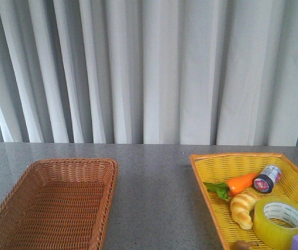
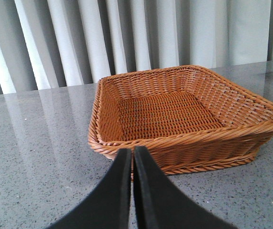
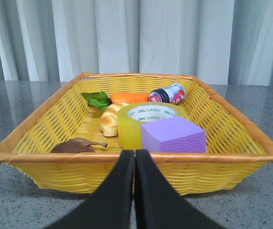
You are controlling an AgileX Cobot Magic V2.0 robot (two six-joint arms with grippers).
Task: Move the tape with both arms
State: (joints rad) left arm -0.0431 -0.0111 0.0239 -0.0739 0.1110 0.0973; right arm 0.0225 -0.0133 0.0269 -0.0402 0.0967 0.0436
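The yellow tape roll [image 1: 280, 221] with a white printed core lies flat in the yellow basket [image 1: 209, 179] at the right. It also shows in the right wrist view [image 3: 135, 123], behind a purple block. My right gripper [image 3: 135, 153] is shut and empty, just outside the yellow basket's near rim [image 3: 45, 156]. My left gripper [image 2: 132, 151] is shut and empty, just outside the brown wicker basket [image 2: 198, 143]. Neither arm shows in the front view.
The brown wicker basket [image 1: 13, 205] holds nothing at the left. The yellow basket also holds a toy carrot [image 1: 241, 183], a croissant [image 1: 242, 208], a small silvery cylinder [image 1: 267, 178], a purple block [image 3: 174, 134] and a brown pear-like piece [image 3: 75, 145]. Curtains hang behind the grey table [image 1: 154, 198].
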